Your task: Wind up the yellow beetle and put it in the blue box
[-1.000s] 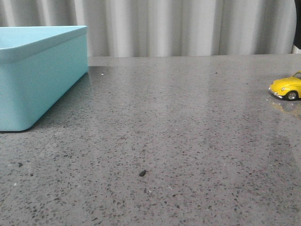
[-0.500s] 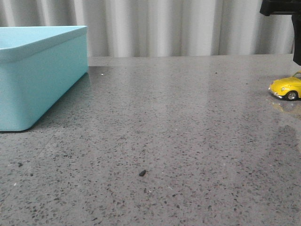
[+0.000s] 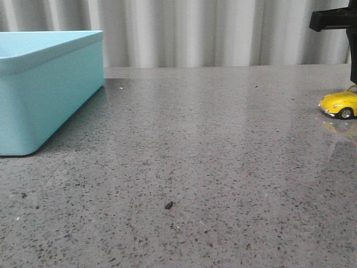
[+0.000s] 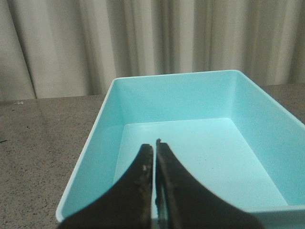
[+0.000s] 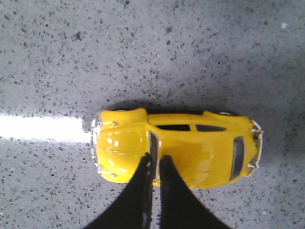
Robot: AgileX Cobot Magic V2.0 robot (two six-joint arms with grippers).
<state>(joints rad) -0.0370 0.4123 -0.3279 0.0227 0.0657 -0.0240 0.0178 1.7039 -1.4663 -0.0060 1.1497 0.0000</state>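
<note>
Since a second ago the right gripper [image 5: 153, 164] has descended above the yellow beetle [image 3: 339, 104] at the table's [image 3: 212, 156] right edge, fingers nearly closed, like the left gripper [image 4: 155, 150] over the blue box [image 3: 50, 84]; approach underway, opening needed next

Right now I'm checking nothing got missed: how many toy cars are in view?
1. The yellow beetle sits on the table at the far right, under the right hand. The blue box looks empty.
</note>
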